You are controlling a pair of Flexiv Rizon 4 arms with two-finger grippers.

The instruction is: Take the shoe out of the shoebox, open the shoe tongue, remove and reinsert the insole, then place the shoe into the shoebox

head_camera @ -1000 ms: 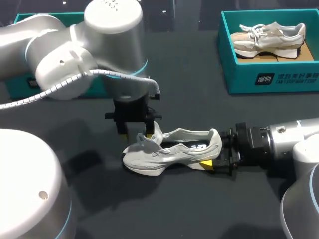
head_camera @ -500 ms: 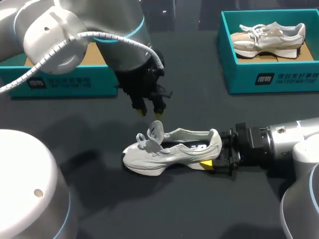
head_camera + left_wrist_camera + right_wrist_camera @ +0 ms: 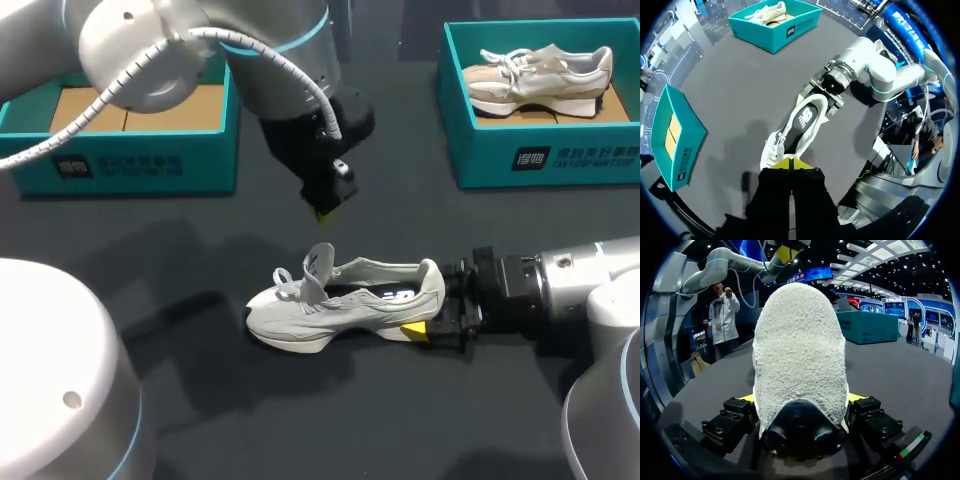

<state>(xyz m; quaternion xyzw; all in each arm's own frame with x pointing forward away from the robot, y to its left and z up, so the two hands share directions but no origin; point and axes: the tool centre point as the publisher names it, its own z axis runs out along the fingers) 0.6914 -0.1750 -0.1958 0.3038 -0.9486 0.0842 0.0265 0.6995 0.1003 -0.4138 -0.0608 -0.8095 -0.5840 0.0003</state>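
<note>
Your right gripper clamped the shoe by its heel at the tabletop's middle, toe toward the left edge; your left gripper hung above, toward the far edge, its 2 tips pressed together, empty; the raised tongue lay nearest it.

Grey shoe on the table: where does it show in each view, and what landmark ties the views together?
Head view: grey shoe mid-table, heel in the right pincer.
Left wrist view: just ahead of the left pincer, insole showing.
Right wrist view: its heel fills the middle, between the pincer's fingers.
Shared landmark: the empty teal shoebox.
</note>
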